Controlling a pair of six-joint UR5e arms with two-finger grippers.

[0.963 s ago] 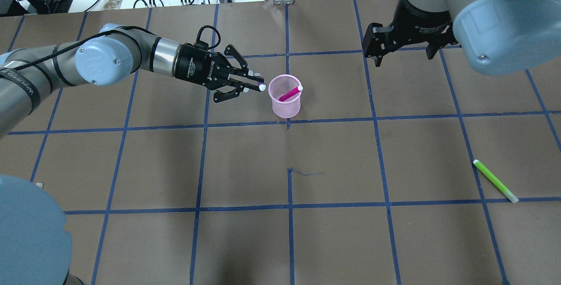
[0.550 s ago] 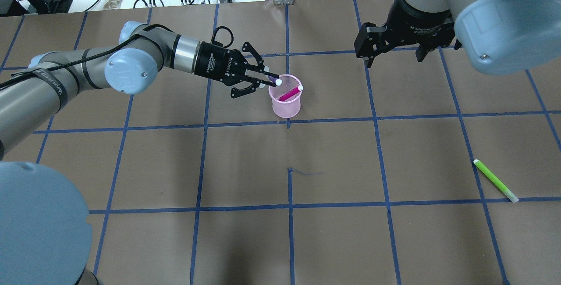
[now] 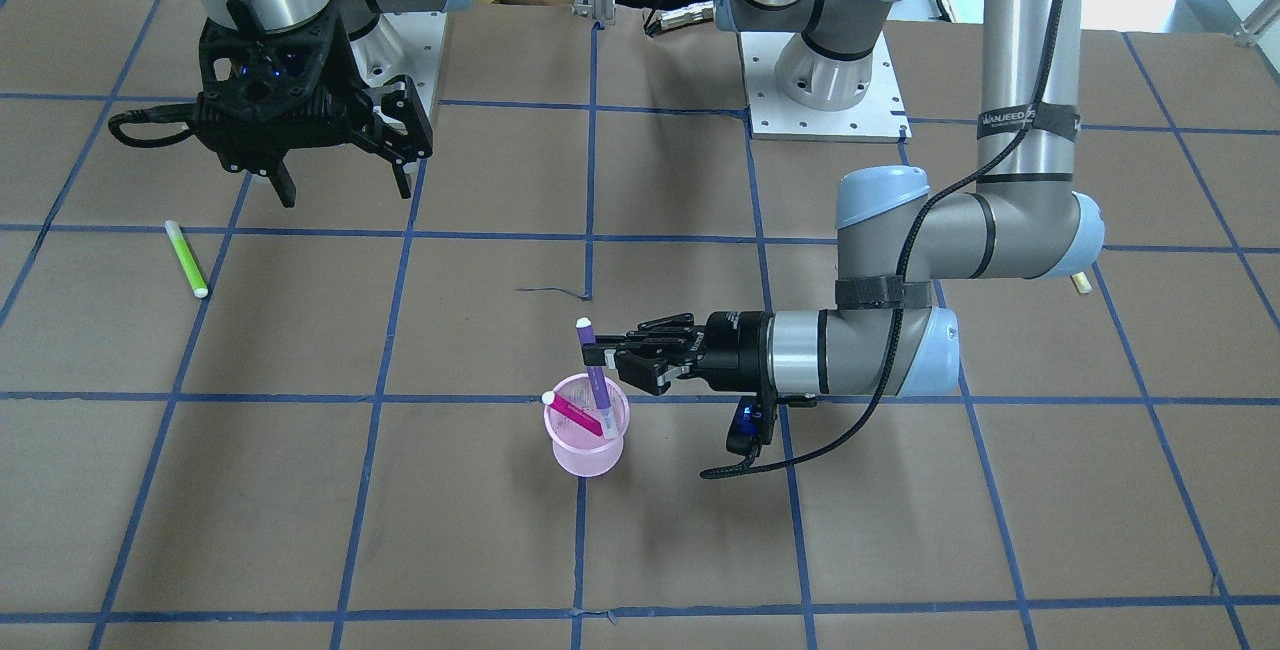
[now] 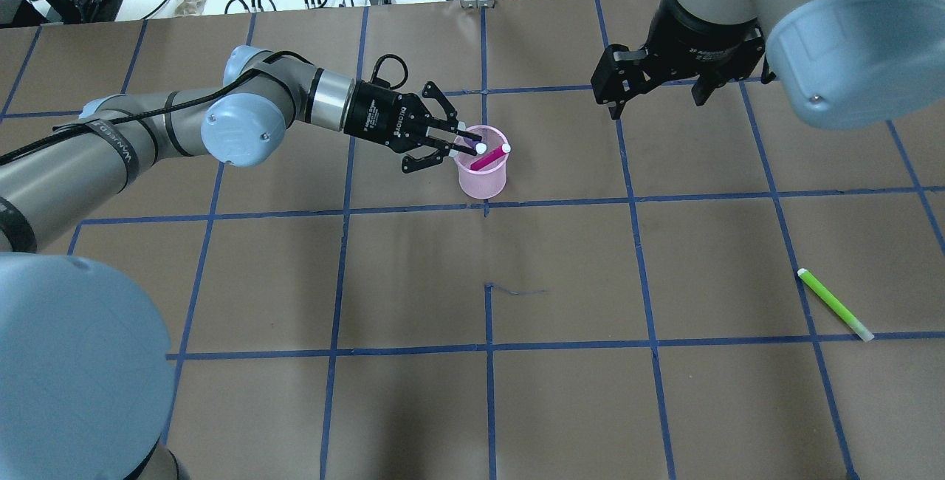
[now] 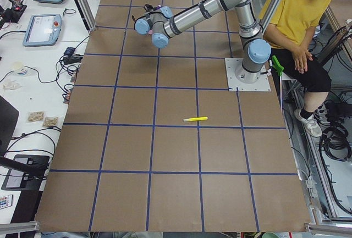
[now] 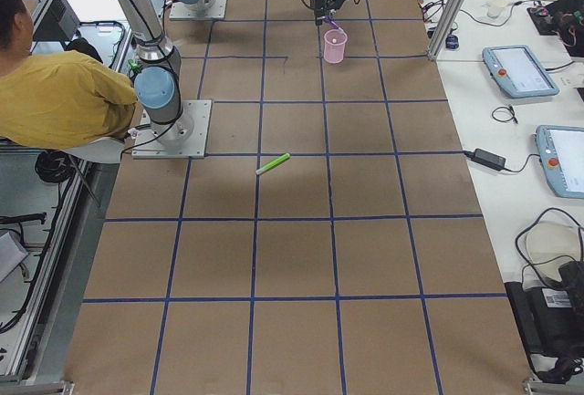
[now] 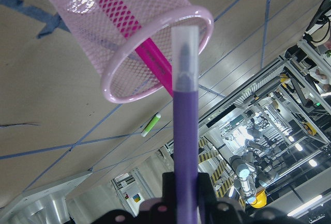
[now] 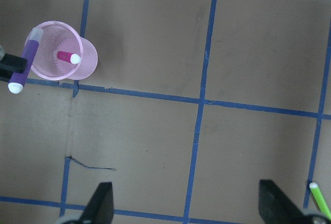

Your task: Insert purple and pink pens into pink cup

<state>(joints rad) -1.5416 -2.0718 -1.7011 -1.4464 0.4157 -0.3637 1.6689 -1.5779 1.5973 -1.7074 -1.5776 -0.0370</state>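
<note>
Brown paper taped off into blue squares covers the table (image 4: 413, 406), with cables and tablets on the white benches around it. So, the pink cup (image 4: 483, 176) is a mesh one, standing upright a bit past the middle of the table, right next to a tape crossing. The pink pen (image 4: 488, 160) is already in it, leaning so its white end pokes over the right side of the rim. The purple pen (image 7: 185, 141) is nearly upright over the cup's left rim, clear cap pointing down at the mouth; can't really tell how deep it sits. The left gripper (image 3: 612, 360) comes in level from the left and has its fingers clamped on that pen's barrel. The right gripper (image 3: 346, 192) hangs above the table far right of the cup, well apart from it, fingers spread and holding nothing. A green pen (image 4: 834, 304) lies flat at the near right, and a yellow one (image 5: 196, 119) lies off on the left.
</note>
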